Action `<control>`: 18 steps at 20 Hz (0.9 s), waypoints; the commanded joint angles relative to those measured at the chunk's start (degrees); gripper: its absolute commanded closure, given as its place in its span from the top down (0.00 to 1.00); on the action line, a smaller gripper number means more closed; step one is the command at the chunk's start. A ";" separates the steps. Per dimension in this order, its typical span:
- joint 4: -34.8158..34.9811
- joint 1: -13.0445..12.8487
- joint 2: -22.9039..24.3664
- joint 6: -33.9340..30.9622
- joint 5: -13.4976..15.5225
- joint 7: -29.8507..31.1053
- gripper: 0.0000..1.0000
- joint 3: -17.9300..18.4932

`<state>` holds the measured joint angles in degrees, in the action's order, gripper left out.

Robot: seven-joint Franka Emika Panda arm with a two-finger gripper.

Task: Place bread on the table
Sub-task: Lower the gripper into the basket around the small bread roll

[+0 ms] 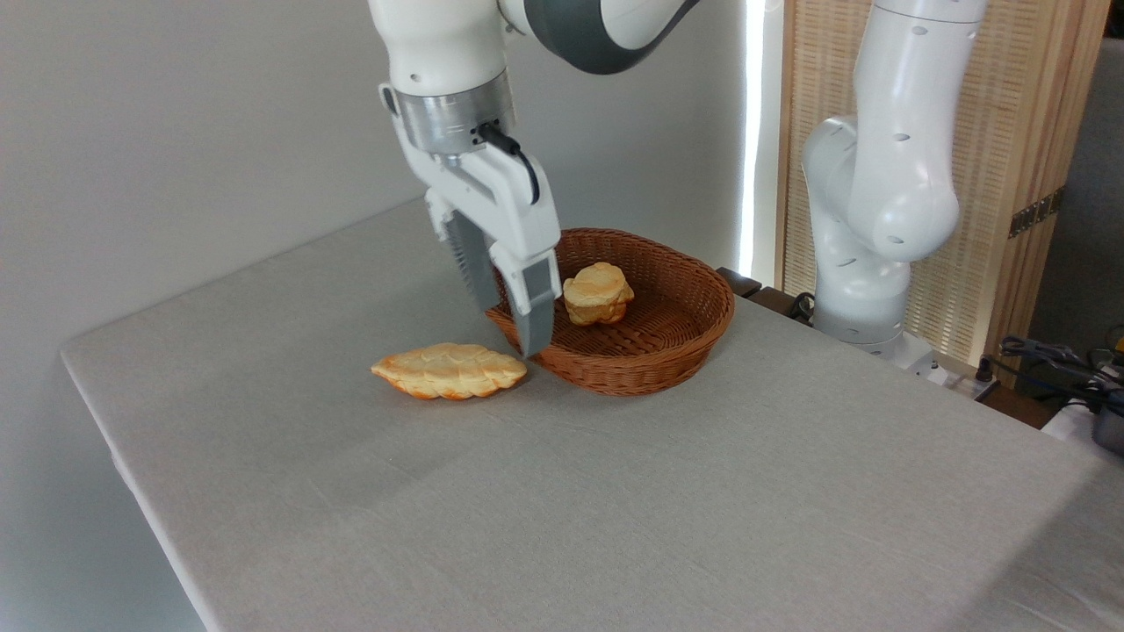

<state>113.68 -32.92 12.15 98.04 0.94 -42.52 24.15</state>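
The hand [512, 325] hangs at the left rim of the brown wicker basket [694, 338], fingers pointing down, one grey fingertip [534, 333] well above the worktop [615, 509] and the other behind it, over the basket's inside. The two fingers stand wide apart with nothing between them. The bread [598, 293], a lumpy golden bun, sits in the basket, toward its left half, just beside the hand and not touched by it. Outside the basket, lying flat on the grey cloth, is the long leaf-shaped bread [449, 370], its right tip well below the near fingertip. Basket and both breads sit toward the worktop's far edge; the near part lies bare.
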 commanded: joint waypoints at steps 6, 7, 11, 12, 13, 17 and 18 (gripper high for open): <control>8.56 -14.17 8.15 -7.78 -1.72 -0.02 1.00 -0.07; 9.62 -15.06 8.33 -7.78 -2.51 0.16 1.00 -1.03; 14.54 -15.50 8.33 -6.90 -4.72 0.68 1.00 -7.61; 15.33 -15.50 8.33 -6.90 -4.72 0.60 1.00 -8.24; 15.95 -15.50 8.33 -6.90 -4.72 0.60 1.00 -8.59; 18.32 -15.51 7.54 -5.06 -4.63 0.42 1.00 -11.13; 18.41 -15.50 6.84 -4.97 -4.63 0.42 1.00 -11.67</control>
<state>130.13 -48.35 18.86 91.30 -2.65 -42.18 14.25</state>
